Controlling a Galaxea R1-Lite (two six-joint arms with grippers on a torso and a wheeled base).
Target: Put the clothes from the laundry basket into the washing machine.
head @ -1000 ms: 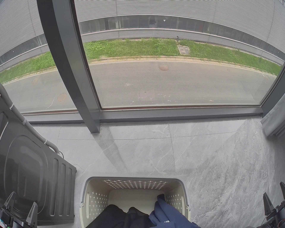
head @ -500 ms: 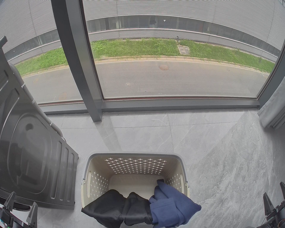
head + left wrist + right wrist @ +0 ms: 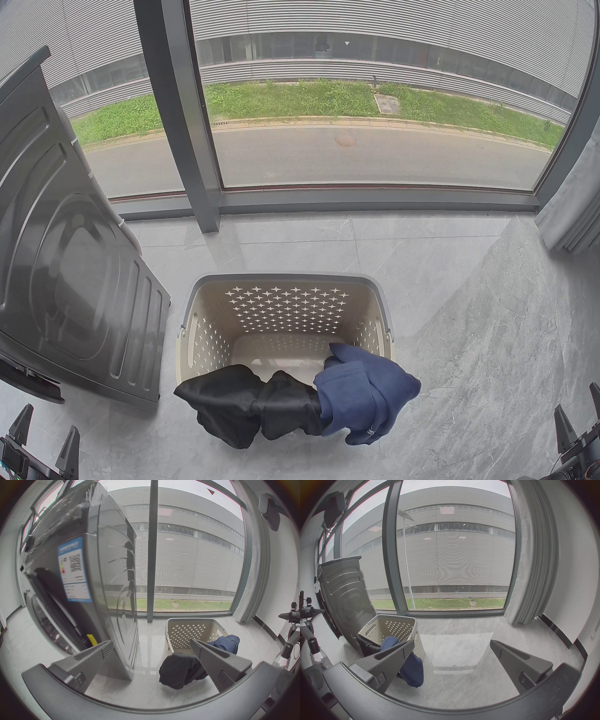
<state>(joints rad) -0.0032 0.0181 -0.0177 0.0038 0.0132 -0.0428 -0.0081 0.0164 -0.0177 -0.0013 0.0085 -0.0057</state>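
Observation:
A cream laundry basket (image 3: 284,278) stands on the grey floor straight ahead. Over its near rim hang a black garment (image 3: 244,403) and a blue garment (image 3: 362,390). The dark grey washing machine (image 3: 69,281) stands left of the basket, close beside it. My left gripper (image 3: 45,437) is open and empty, low at the left, short of the washer. My right gripper (image 3: 580,415) is open and empty at the far right, well clear of the basket. The left wrist view shows the washing machine (image 3: 93,573), the basket (image 3: 187,630) and the black garment (image 3: 178,670) beyond the open left gripper (image 3: 150,648).
A floor-to-ceiling window with a dark pillar (image 3: 181,125) closes off the far side. A grey curtain (image 3: 572,206) hangs at the right. Bare stone floor (image 3: 487,325) lies right of the basket and between it and the window.
The whole head picture has shifted, so the camera has moved: basket and washing machine now sit farther up the view and show more fully. Both grippers have moved along with it, still open.

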